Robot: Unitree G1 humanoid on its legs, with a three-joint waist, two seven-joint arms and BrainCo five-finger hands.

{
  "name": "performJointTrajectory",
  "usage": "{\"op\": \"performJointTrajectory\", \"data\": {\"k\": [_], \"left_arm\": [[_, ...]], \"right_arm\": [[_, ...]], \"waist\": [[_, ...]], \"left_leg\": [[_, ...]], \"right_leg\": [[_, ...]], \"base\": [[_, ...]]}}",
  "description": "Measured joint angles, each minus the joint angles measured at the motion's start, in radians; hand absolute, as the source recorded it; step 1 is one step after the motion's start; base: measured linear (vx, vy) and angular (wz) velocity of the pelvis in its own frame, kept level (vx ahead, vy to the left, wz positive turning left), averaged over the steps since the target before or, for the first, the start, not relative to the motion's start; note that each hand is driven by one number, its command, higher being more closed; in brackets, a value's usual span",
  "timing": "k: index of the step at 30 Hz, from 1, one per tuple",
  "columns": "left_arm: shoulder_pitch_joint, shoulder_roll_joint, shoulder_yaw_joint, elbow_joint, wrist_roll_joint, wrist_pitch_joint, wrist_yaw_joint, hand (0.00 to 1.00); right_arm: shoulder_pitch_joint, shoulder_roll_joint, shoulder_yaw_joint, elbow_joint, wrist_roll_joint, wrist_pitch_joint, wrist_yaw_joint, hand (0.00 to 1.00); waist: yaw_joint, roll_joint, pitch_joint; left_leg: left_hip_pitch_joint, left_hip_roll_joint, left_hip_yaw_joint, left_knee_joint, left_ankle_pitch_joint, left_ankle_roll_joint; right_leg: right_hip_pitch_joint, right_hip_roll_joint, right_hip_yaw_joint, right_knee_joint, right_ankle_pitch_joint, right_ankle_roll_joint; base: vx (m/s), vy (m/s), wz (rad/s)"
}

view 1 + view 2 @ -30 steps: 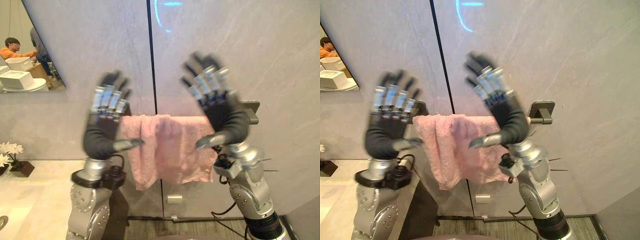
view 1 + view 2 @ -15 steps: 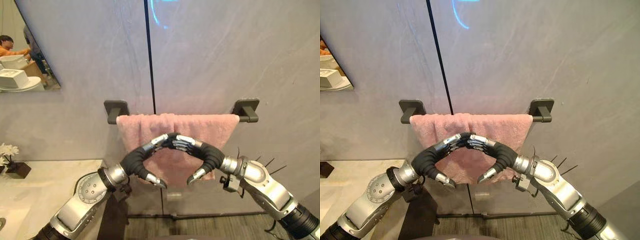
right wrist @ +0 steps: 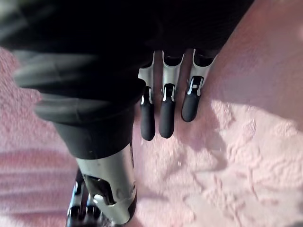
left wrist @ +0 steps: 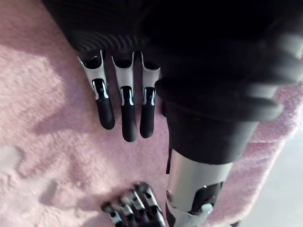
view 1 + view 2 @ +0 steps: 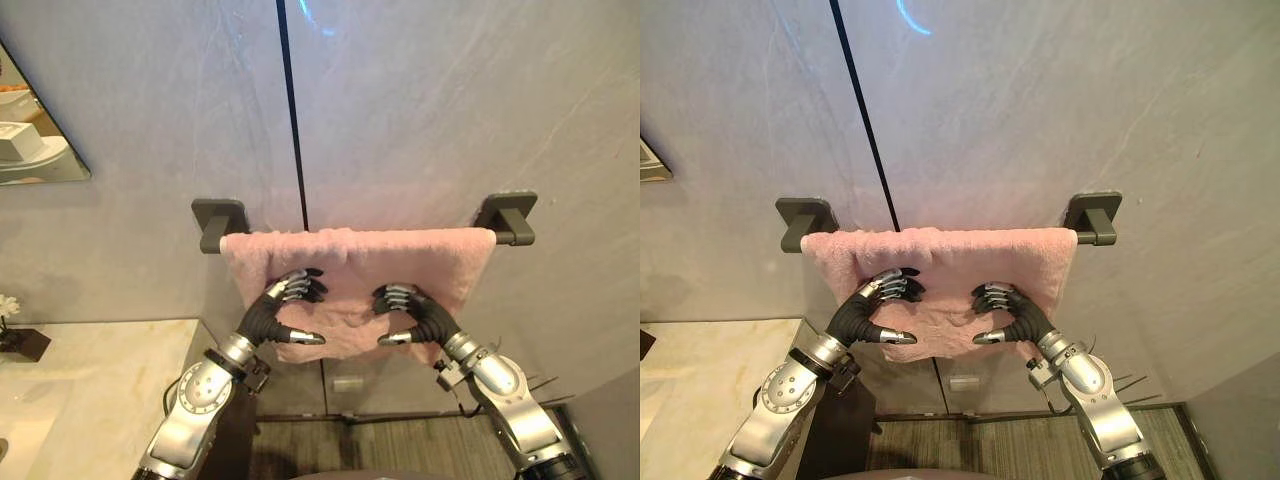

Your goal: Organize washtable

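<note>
The pink towel (image 5: 350,262) hangs over the wall rail (image 5: 510,222), its long side running left to right. The left robot hand (image 5: 264,316) and the right robot hand (image 5: 424,317) press flat on its front with fingers straight and unclenched. They are side by side and equally near.

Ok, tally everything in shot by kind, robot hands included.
Towel: 1
Wall brackets: 2
Hands: 2, left hand and right hand
Mirror: 1
Counter: 1
Potted flower: 1
Total: 8
</note>
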State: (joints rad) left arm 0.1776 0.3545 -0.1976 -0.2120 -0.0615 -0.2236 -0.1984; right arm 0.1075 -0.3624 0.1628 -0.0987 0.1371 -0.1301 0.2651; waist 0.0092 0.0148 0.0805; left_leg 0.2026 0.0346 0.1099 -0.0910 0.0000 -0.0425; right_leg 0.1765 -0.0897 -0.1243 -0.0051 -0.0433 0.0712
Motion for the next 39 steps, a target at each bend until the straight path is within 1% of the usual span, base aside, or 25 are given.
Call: {"op": "performJointTrajectory", "data": {"k": [1,2,4,7,10,12,14,19,21,25,28,30,35,37,39], "left_arm": [[0.012,-0.025,0.024,0.016,0.033,0.000,0.015,0.00],[0.018,-0.034,0.034,0.022,0.049,0.000,0.025,0.00],[0.047,-0.079,0.083,0.028,0.113,0.001,0.056,0.00],[0.070,-0.122,0.121,0.028,0.138,0.002,0.077,0.00],[0.099,-0.181,0.185,0.028,0.157,0.002,0.114,0.00],[0.119,-0.210,0.217,0.027,0.163,0.004,0.128,0.00],[0.132,-0.246,0.257,0.028,0.172,0.019,0.151,0.00],[0.135,-0.302,0.302,0.028,0.183,0.023,0.190,0.00],[0.142,-0.322,0.315,0.028,0.183,0.023,0.203,0.00],[0.185,-0.350,0.329,0.050,0.182,0.033,0.229,0.00],[0.226,-0.376,0.332,0.069,0.181,0.053,0.247,0.00],[0.241,-0.392,0.341,0.070,0.180,0.055,0.248,0.00],[0.254,-0.411,0.367,0.130,0.154,0.063,0.260,0.00],[0.266,-0.411,0.367,0.166,0.151,0.064,0.263,0.00],[0.277,-0.411,0.369,0.229,0.149,0.068,0.262,0.00]], "right_arm": [[0.020,0.036,-0.035,0.000,-0.023,-0.002,-0.010,0.00],[0.025,0.048,-0.046,0.000,-0.033,-0.002,-0.017,0.00],[0.052,0.108,-0.106,-0.001,-0.062,-0.008,-0.050,0.00],[0.077,0.154,-0.161,-0.004,-0.070,-0.015,-0.081,0.00],[0.106,0.221,-0.247,-0.008,-0.070,-0.017,-0.115,0.00],[0.125,0.246,-0.285,-0.020,-0.070,-0.017,-0.131,0.00],[0.161,0.283,-0.328,-0.053,-0.069,-0.017,-0.139,0.00],[0.218,0.340,-0.378,-0.086,-0.069,-0.017,-0.161,0.00],[0.232,0.360,-0.391,-0.086,-0.069,-0.017,-0.164,0.00],[0.281,0.396,-0.401,-0.118,-0.069,-0.017,-0.200,0.00],[0.324,0.405,-0.401,-0.160,-0.070,-0.017,-0.208,0.00],[0.342,0.407,-0.401,-0.161,-0.073,-0.017,-0.222,0.00],[0.384,0.411,-0.398,-0.157,-0.170,-0.013,-0.242,0.00],[0.381,0.407,-0.397,-0.128,-0.194,-0.013,-0.244,0.00],[0.378,0.387,-0.390,-0.041,-0.257,-0.013,-0.253,0.00]], "waist": [[0.000,-0.001,0.001],[0.000,-0.002,0.001],[-0.001,-0.005,0.003],[0.000,-0.008,0.004],[-0.009,-0.013,0.006],[-0.014,-0.013,0.006],[-0.021,-0.015,0.007],[-0.023,-0.019,0.010],[-0.023,-0.019,0.010],[-0.023,-0.017,0.010],[-0.023,-0.017,0.009],[-0.022,-0.018,0.009],[-0.020,-0.016,0.003],[-0.019,-0.018,-0.002],[-0.014,-0.022,-0.024]], "left_leg": [[0.000,0.000,0.000,0.000,0.000,0.000],[-0.001,0.000,0.000,-0.001,0.000,0.000],[-0.005,0.000,0.000,-0.001,0.000,0.000],[-0.007,0.000,0.001,-0.001,0.000,0.000],[-0.020,0.000,0.001,-0.001,0.000,0.000],[-0.027,0.000,0.004,-0.001,0.000,0.000],[-0.029,0.000,0.006,-0.001,-0.001,0.000],[-0.029,0.001,0.012,0.000,-0.005,0.002],[-0.028,0.001,0.017,0.002,-0.009,0.003],[-0.025,0.003,0.026,0.009,-0.018,0.005],[-0.033,0.005,0.031,0.032,-0.033,0.007],[-0.034,0.005,0.032,0.041,-0.039,0.009],[-0.045,0.004,0.035,0.081,-0.065,0.012],[-0.052,0.005,0.037,0.098,-0.078,0.012],[-0.053,0.005,0.038,0.101,-0.081,0.011]], "right_leg": [[0.000,0.000,0.000,0.000,0.000,0.000],[-0.001,0.000,0.000,0.000,0.000,0.000],[-0.006,0.000,0.001,0.000,0.000,0.000],[-0.007,0.000,0.003,-0.003,0.000,0.000],[-0.016,0.001,0.004,-0.014,0.002,0.001],[-0.023,0.001,0.010,-0.016,0.006,0.001],[-0.025,0.002,0.014,-0.020,0.008,0.002],[-0.025,0.002,0.019,-0.022,0.009,0.002],[-0.025,0.002,0.021,-0.022,0.008,0.002],[-0.026,0.000,0.025,-0.020,0.008,0.003],[-0.025,-0.005,0.025,-0.015,0.004,0.008],[-0.024,-0.009,0.024,-0.010,0.000,0.011],[-0.025,-0.020,0.017,0.027,-0.026,0.015],[-0.026,-0.024,0.015,0.039,-0.035,0.017],[-0.026,-0.026,0.010,0.043,-0.042,0.017]], "base": [[-0.03,-0.012,0.00],[-0.03,-0.012,-0.01],[-0.03,-0.012,-0.01],[-0.01,-0.004,0.00],[0.00,0.000,0.00],[0.01,-0.011,-0.04],[0.01,-0.004,-0.02],[0.00,-0.006,-0.02],[-0.02,-0.016,-0.07],[-0.02,-0.017,-0.07],[0.00,-0.006,-0.01],[0.00,0.001,0.03],[-0.01,0.000,0.03],[-0.01,-0.001,0.02],[0.02,-0.008,0.04]]}}
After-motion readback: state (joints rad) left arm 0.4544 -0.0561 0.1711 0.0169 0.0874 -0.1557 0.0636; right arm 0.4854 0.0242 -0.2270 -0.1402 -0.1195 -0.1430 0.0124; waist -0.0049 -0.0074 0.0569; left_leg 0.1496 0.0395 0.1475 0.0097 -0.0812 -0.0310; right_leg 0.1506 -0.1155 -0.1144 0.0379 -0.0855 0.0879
